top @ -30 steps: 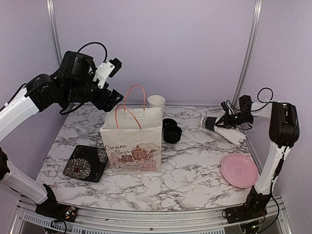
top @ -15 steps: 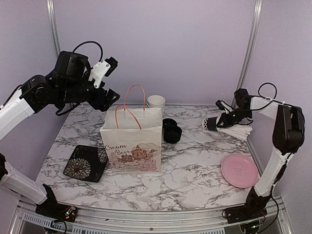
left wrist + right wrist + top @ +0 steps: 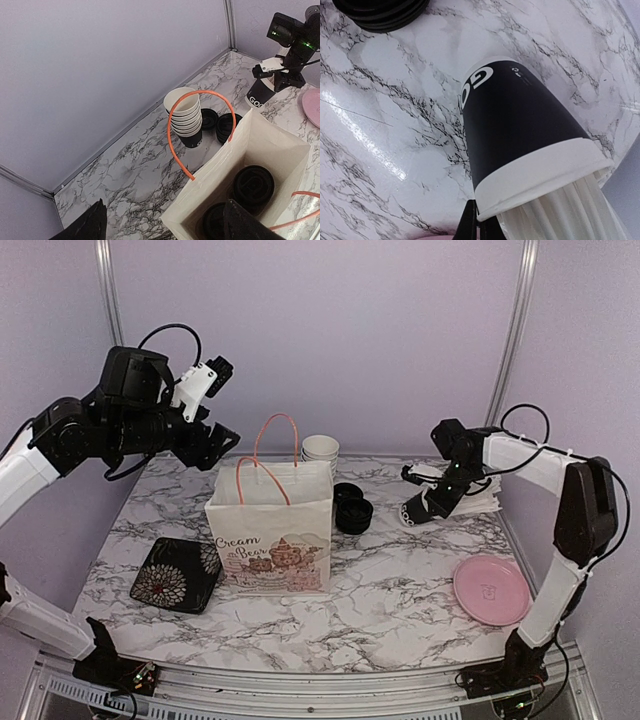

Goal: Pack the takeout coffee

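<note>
Hovering left gripper [image 3: 218, 445] spread over bag [image 3: 270, 530] of lidded cups [image 3: 254, 184]. Pinching rim of tilted straw cup [image 3: 520, 125] with right gripper [image 3: 475, 222]; likely standing it upright next.

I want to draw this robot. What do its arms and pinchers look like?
The left arm and right arm are white tubes linked by chunky black joints. Thin black cables loop near the wrists. The left gripper and right gripper are black with two fingers; a white block sits above the left one.
</note>
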Action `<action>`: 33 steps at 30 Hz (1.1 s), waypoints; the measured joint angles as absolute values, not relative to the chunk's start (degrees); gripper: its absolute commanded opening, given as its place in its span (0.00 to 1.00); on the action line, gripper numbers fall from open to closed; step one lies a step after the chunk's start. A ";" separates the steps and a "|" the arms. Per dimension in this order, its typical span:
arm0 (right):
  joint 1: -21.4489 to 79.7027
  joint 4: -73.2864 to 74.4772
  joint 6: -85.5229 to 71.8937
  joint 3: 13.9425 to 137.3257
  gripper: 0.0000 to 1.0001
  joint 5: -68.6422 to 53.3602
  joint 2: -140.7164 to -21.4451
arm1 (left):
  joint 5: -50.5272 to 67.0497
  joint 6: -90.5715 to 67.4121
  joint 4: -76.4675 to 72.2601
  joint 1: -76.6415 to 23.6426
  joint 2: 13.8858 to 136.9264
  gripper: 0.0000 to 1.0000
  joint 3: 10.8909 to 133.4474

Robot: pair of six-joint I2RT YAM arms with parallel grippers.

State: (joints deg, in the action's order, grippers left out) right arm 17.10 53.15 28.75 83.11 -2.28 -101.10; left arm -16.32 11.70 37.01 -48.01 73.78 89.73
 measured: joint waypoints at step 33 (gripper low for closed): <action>23.38 73.06 54.94 83.22 0.10 15.42 -100.88 | -15.53 13.08 37.04 -48.01 72.49 0.82 84.44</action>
State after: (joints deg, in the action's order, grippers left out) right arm 23.38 73.06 54.94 83.22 15.42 -100.88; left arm -15.53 13.08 37.04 -48.01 72.49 84.44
